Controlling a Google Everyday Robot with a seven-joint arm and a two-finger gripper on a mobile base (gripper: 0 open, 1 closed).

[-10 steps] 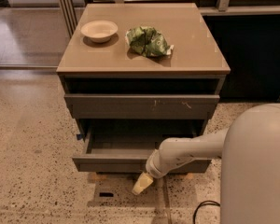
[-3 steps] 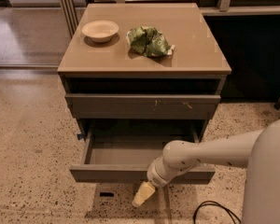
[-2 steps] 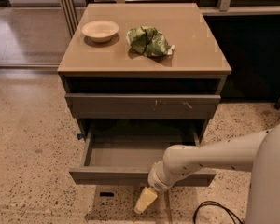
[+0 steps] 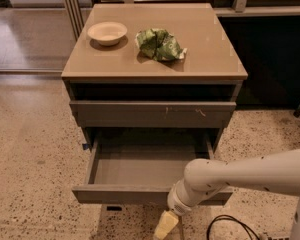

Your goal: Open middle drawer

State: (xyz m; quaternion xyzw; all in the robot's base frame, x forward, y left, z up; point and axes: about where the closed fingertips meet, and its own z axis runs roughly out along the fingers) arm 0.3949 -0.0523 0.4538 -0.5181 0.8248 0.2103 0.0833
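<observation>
The middle drawer (image 4: pixel 140 194) is the wide, shallow dark-grey one with a plain flat front. It stands pulled far out of the cabinet, and its grey box inside (image 4: pixel 140 169) looks empty. Above it is the taller front with white scratches (image 4: pixel 152 114), which is closed. My gripper (image 4: pixel 165 226) is at the bottom of the view, just below and in front of the drawer's front edge, right of its middle. My white arm (image 4: pixel 250 174) comes in from the right and covers the drawer's front right corner.
A pale bowl (image 4: pixel 107 33) and a crumpled green bag (image 4: pixel 159 44) lie on the tan cabinet top (image 4: pixel 210 59). A black cable (image 4: pixel 230 223) lies on the speckled floor at the lower right. A dark panel (image 4: pixel 275 59) stands right of the cabinet.
The drawer has come further out of the cabinet toward the camera. My gripper and arm have moved the same way, lower in the view.
</observation>
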